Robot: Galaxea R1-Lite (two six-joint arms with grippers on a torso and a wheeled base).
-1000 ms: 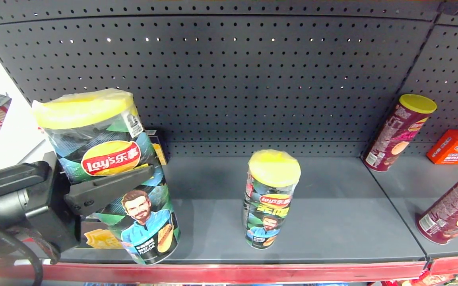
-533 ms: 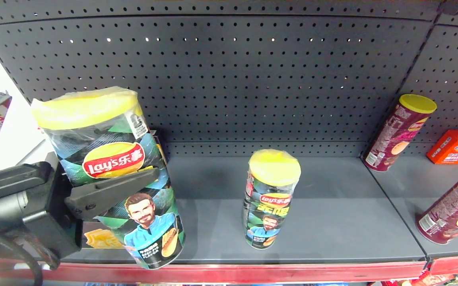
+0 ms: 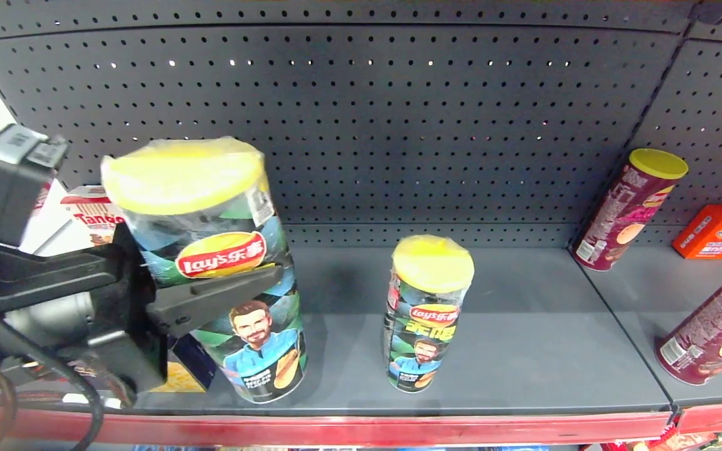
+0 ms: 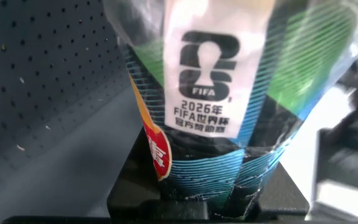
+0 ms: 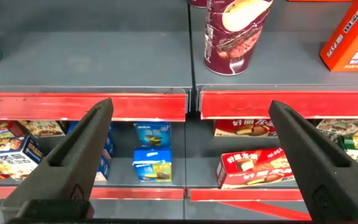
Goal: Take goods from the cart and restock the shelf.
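A chip canister held at the front-left corner of the shelf.
Head view: the left gripper clamps it, pegboard behind. Left wrist view: chip canister close up. Right wrist view: the right gripper spread wide, empty, facing the red shelf edge.

A: Readable print?
B: Red oval logo on held can, same on standing can. White emblem label with a year on the held can's side.
A: Others?
B: Leaning maroon can, orange box: lettering too small.
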